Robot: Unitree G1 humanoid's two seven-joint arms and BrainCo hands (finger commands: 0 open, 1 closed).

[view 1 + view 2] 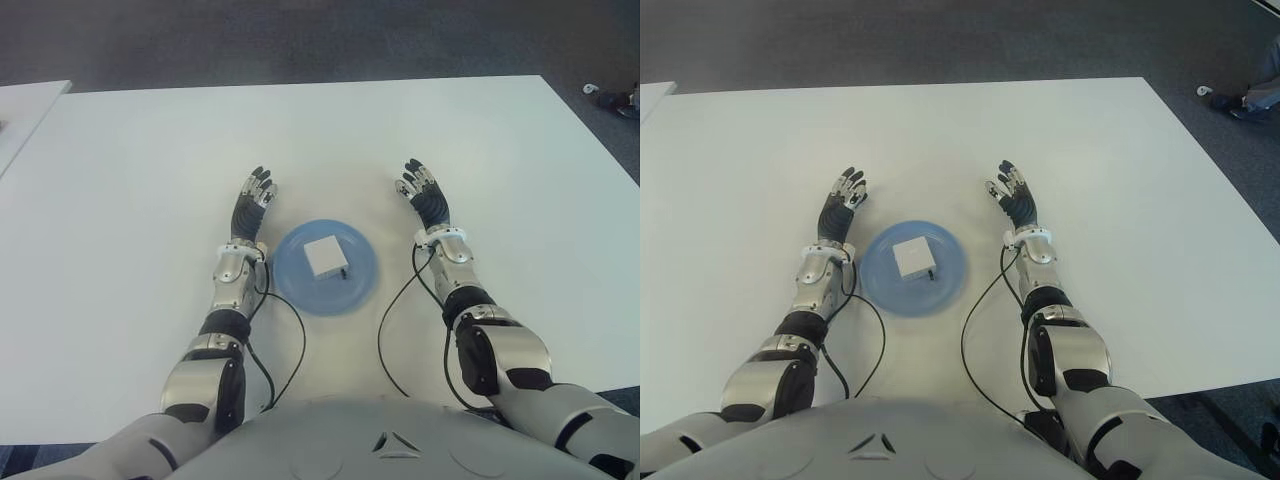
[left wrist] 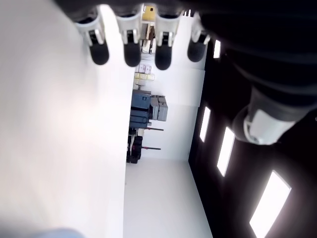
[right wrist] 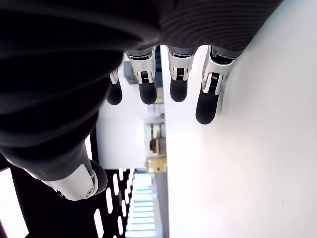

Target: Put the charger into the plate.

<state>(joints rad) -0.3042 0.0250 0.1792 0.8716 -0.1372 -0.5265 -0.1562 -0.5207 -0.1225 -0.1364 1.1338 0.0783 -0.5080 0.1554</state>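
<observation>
A white square charger (image 1: pixel 325 257) lies inside the blue plate (image 1: pixel 298 282) on the white table, near its middle, with a small dark plug end at its near right corner. My left hand (image 1: pixel 252 199) shows just left of the plate, fingers stretched out and holding nothing. My right hand (image 1: pixel 424 194) shows to the right of the plate, fingers likewise spread and empty. Both wrist views show straight fingers (image 2: pixel 131 49) with nothing between them.
The white table (image 1: pixel 130 200) stretches wide on all sides of the plate. Black cables (image 1: pixel 385 330) run along both forearms near the front edge. A second white surface (image 1: pixel 20 110) stands at the far left. Dark floor lies beyond the table's far edge.
</observation>
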